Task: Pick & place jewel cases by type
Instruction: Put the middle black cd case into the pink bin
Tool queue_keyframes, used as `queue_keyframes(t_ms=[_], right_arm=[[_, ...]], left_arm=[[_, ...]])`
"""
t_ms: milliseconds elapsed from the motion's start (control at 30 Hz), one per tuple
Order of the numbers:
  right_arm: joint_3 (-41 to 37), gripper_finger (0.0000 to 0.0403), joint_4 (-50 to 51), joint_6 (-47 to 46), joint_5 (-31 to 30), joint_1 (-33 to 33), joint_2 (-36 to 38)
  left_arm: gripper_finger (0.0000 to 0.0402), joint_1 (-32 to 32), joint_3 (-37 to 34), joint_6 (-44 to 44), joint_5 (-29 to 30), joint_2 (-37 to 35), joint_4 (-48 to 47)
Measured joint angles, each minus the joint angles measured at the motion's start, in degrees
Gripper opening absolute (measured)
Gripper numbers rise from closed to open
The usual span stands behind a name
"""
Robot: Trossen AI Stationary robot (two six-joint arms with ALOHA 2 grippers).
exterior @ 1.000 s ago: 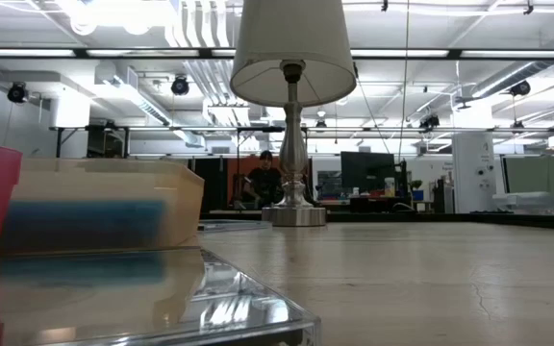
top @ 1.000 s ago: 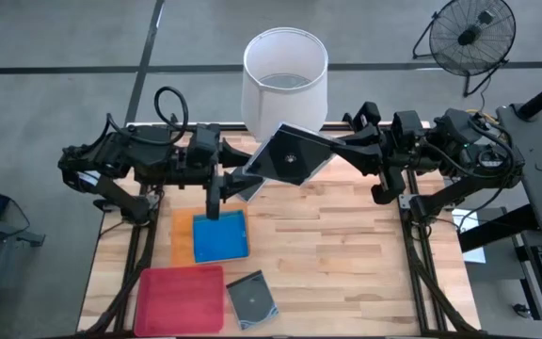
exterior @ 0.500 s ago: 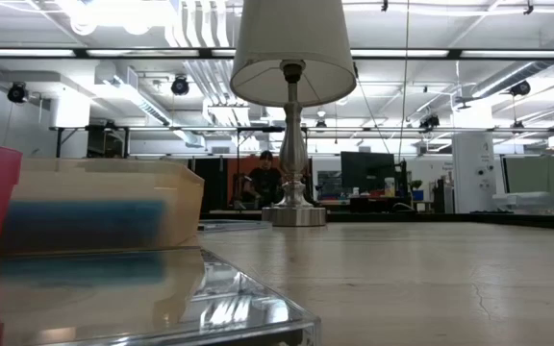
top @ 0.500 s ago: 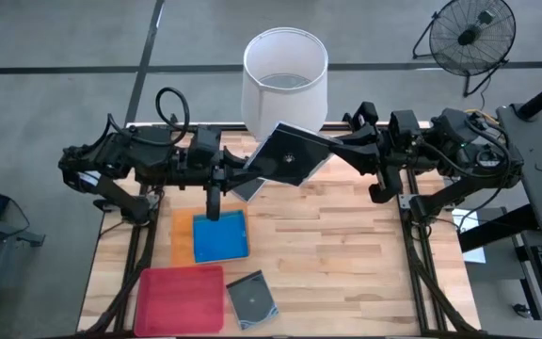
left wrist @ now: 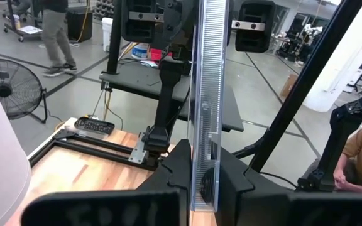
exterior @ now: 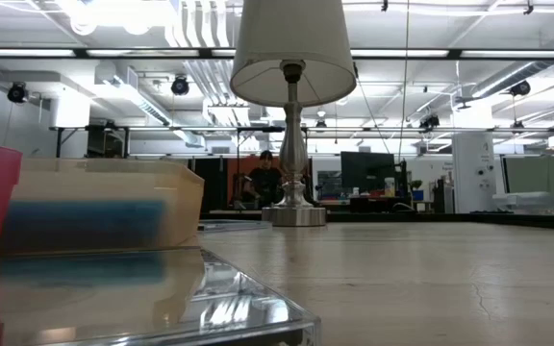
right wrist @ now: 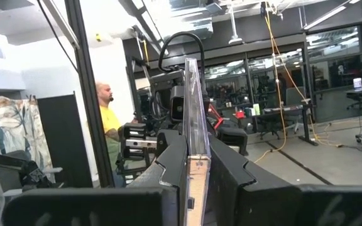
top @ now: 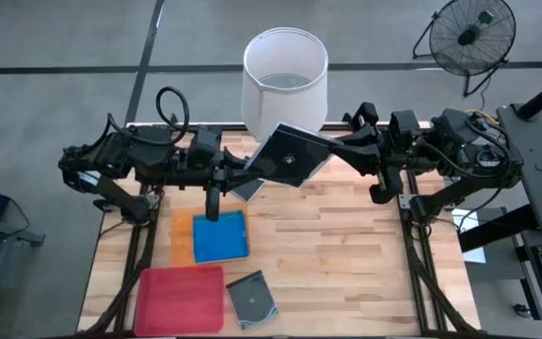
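Both arms have hold of the same dark see-through jewel case (top: 290, 156), up in the air near the far edge of the bench (top: 346, 254), just in front of the lamp (top: 285, 75). The left pincer (top: 245, 171) is clenched on its lower corner, and the right pincer (top: 326, 151) is clamped on the opposite edge (each wrist view shows the case edge-on between that arm's own fingers). This looks to me like a hand-over in mid-air. Next, I'd guess, one pincer must let go so the other can carry the case off. A blue tray (top: 220, 235) lies in the orange tray (top: 181, 237); another dark case (top: 252, 299) sits beside the pink tray (top: 181, 298).
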State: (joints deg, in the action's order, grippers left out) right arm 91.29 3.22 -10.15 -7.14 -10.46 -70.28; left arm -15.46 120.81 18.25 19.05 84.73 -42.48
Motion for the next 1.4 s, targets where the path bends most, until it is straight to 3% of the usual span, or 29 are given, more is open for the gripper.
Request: queue_keyframes(t_ms=[167, 533, 733, 1133, 1400], right_arm=[[0.0, 0.006, -0.04, -1.27, 0.08, 0.0, 0.06], [0.02, 0.0162, -0.15, -1.46, -0.13, -0.04, 0.44], [0.02, 0.0196, -0.4, 0.1, -0.31, -0.04, 2.36], [0.05, 0.0194, 3.39, 1.73, -0.4, -0.02, 9.53], [0.04, 0.0185, 11.02, 1.14, -0.48, -0.02, 11.93]], left_arm=[[0.0009, 0.0, 0.0, -0.01, 0.0, 0.0, 0.0], [0.0008, 0.02, 0.0, -0.06, 0.04, 0.0, -0.05], [0.0008, 0.02, 0.0, -0.11, 0.04, 0.0, -0.64], [0.0007, 0.04, -0.07, 0.15, 0.34, -1.77, -3.33], [0.0007, -0.12, -0.07, 9.0, -1.51, -4.44, -13.91]])
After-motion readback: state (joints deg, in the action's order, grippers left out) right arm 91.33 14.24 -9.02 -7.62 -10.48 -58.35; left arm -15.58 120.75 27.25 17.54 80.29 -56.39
